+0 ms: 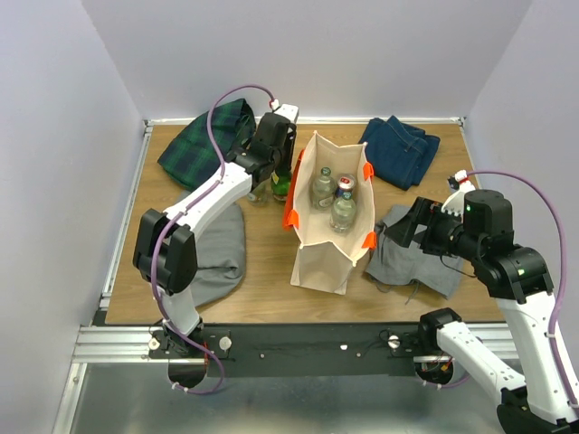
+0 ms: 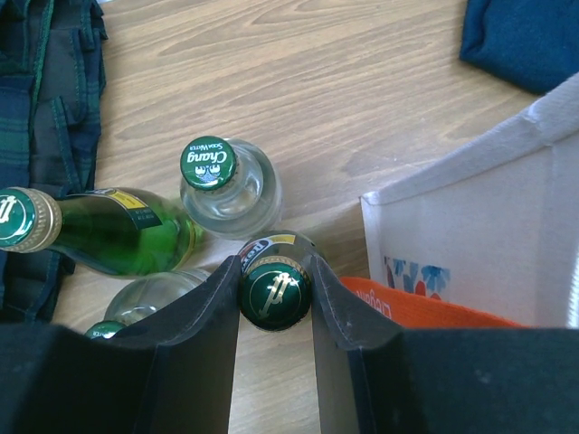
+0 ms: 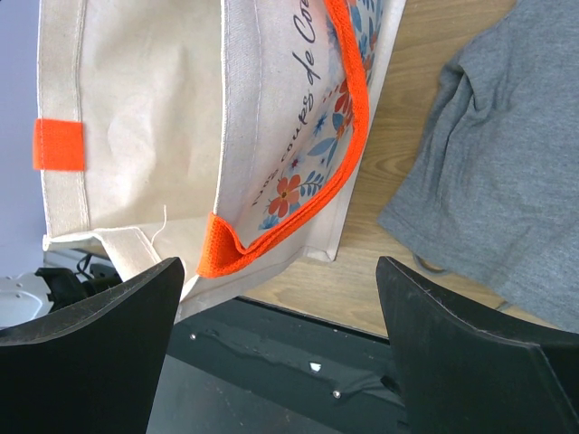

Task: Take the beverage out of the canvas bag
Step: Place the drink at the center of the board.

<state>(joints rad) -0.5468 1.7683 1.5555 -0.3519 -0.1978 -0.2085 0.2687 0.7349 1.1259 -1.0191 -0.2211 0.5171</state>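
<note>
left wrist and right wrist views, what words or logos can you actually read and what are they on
"Chang", with a smaller line that looks like "Soda Water": green cap of the clear glass bottle.
"de Co", cut off at the orange handle: flower-printed side of the beige canvas bag.
Curly emblem only, no word: cap of the dark green glass bottle.
Unreadable: that bottle's neck label, and the blue print on the bag in the left wrist view.

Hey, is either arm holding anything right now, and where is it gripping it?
The left gripper has its fingers shut on an upright green bottle at its capped neck, beside the canvas bag. The right gripper is open and holds nothing.
</note>
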